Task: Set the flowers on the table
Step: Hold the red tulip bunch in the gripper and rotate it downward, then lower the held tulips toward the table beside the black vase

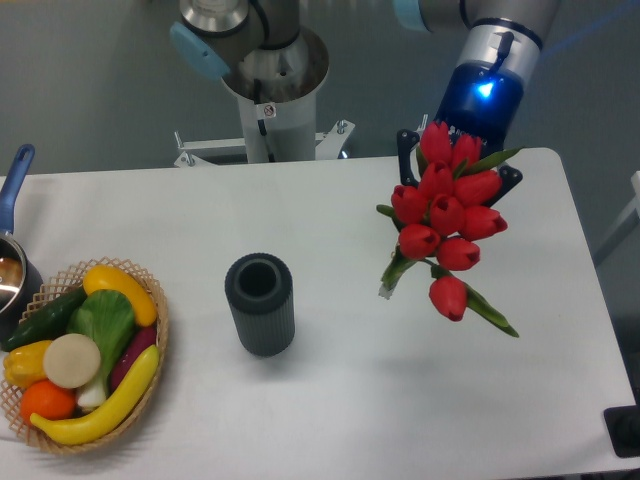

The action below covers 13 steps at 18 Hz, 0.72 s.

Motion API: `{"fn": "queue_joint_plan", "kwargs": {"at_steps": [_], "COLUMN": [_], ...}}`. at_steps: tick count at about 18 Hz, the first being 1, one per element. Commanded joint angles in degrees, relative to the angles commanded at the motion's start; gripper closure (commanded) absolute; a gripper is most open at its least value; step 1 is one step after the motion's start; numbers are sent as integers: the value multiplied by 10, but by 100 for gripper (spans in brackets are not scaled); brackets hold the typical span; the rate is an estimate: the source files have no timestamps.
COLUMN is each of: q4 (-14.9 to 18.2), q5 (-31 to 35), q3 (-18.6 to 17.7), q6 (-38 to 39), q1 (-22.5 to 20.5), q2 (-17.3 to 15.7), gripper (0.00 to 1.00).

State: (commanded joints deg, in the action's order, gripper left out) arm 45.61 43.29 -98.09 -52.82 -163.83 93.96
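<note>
Flowers [446,222]: a bunch of red tulip buds with green stems and long leaves, to the right of the vase and well apart from it; the buds face the camera and the stem ends point down and left toward the white surface. Whether the stem tips touch the tabletop cannot be told.
Pot [12,260]: at the far left edge, left of the vase, only partly in view; a blue handle rises from it.
Basket [155,340]: a woven basket left of the vase, near the pot, holding toy produce, among it a yellow banana, a green leafy piece, a white round piece, an orange piece, a dark green piece and a purple one.
Vase [260,303]: a dark ribbed cylinder, standing upright with its open mouth showing, apart from both basket and flowers; taken as the landmark.
Arm base [268,70]: a grey column with a round metal collar, behind the vase, beyond the far edge of the table.
Table [330,400]: a white top with rounded corners that bears the pot, basket and vase.
Gripper [455,175]: right of and behind the vase, below a wrist section lit blue; its dark fingers [405,155] show at either side of the topmost buds and are pinched on the flowers, with the grasp point itself hidden behind the buds.
Dark object [624,430]: at the right edge beyond the table corner, far right of the vase; too little shows to tell what it is.
</note>
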Motion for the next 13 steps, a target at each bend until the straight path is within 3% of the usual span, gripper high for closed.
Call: {"fn": "queue_joint_plan", "kwargs": {"at_steps": [6, 13], "q4": [-1, -1], "q5": [109, 300], "q3": [-7, -3], "q6": [-7, -66], "q1": [32, 110], "q2": [-1, 46], "gripper": [64, 66]}}
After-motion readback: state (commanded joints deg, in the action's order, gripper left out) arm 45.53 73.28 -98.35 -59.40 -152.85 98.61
